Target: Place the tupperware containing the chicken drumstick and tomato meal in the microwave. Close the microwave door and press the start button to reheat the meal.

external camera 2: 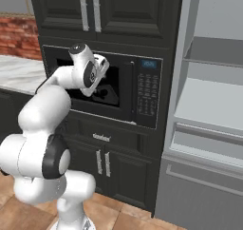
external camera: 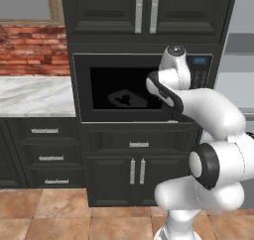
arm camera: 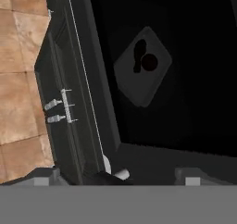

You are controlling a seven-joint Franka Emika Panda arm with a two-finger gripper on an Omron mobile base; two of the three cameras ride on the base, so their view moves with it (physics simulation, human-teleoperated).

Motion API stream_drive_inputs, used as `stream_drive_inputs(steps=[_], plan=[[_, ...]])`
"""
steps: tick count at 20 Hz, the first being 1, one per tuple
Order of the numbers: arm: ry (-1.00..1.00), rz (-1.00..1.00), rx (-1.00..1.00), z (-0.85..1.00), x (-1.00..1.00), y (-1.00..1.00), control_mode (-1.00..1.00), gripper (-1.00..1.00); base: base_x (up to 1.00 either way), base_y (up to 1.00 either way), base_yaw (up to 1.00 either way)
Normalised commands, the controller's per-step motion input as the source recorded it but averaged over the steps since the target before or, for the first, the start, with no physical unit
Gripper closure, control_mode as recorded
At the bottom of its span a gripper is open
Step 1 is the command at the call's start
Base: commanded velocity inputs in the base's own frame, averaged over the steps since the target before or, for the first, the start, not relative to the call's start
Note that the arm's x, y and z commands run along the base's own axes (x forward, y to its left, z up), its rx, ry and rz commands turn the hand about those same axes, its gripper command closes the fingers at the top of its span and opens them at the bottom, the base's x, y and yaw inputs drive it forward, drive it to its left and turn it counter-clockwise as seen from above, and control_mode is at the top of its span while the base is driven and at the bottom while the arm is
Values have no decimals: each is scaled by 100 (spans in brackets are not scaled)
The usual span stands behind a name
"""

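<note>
One tupperware [arm camera: 142, 66] sits behind the closed door [arm camera: 185, 79] glass, past the fingers; hand view shows drumstick [arm camera: 138, 56] beside tomato [arm camera: 149, 63], tray skewed diagonally. Finger spacing: cannot tell.

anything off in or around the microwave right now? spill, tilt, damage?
Nothing stands out. The microwave door looks shut, and through its dark glass the tupperware sits flat inside the microwave, with the chicken drumstick and tomato dim shapes in it. No spill or damage shows.
</note>
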Motion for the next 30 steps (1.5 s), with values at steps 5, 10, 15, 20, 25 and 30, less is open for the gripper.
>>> stream_drive_inputs(steps=[5, 10, 15, 20, 25, 30], plan=[[-24, 17, 22, -43, -54, -70, -100, -100, 0, 0, 0], [-33, 32, 22, -13, -38, -85, -100, -100, 0, 0, 0], [-15, 20, 12, -4, -3, -64, -100, -100, 0, 0, 0], [-9, 16, 3, -5, 0, -38, -100, 100, 0, 0, 0], [-7, 11, 0, -1, 0, -51, -100, 100, 0, 0, 0], [-7, 3, 0, -18, 0, -58, -100, 100, 0, 0, 0]])
